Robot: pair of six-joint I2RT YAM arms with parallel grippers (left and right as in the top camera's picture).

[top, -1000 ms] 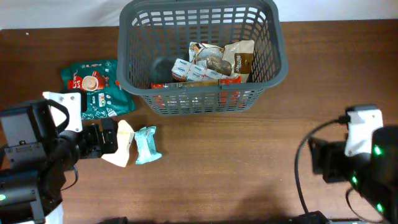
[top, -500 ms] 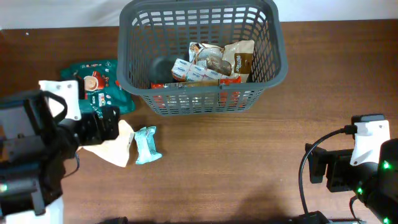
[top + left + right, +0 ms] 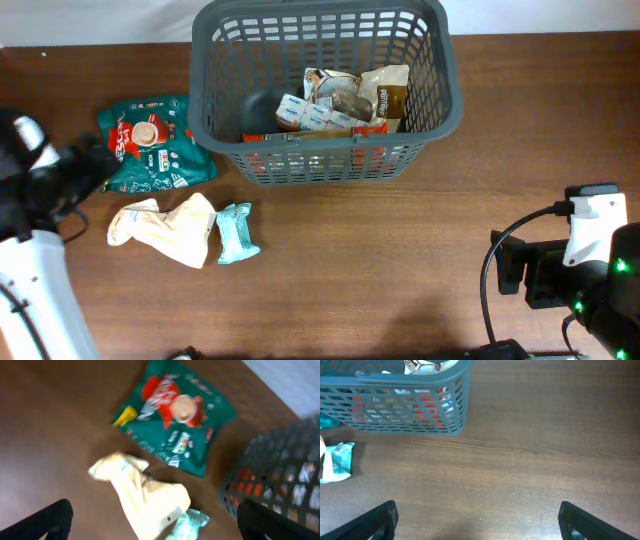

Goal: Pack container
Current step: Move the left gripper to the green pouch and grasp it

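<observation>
The container (image 3: 205,110) is a dark grey lattice basket at the back centre, holding several snack packets. On the table to its left lie a green packet (image 3: 150,140), a cream packet (image 3: 170,228) and a small teal packet (image 3: 236,232). My left gripper (image 3: 85,165) is at the far left, raised above the table. It is open and empty in the left wrist view (image 3: 155,507), above the cream packet (image 3: 145,490), with the green packet (image 3: 175,410) beyond. My right gripper (image 3: 477,510) is open and empty over bare table at the front right.
The basket's corner (image 3: 280,475) shows at the right of the left wrist view. Its front wall (image 3: 395,400) and the teal packet (image 3: 337,460) show in the right wrist view. My right arm's body (image 3: 585,270) fills the front right corner.
My left arm has pulled back to the left, off the cream packet, which now lies uncovered and shifted a little left. The right arm moved slightly right, then held still.
</observation>
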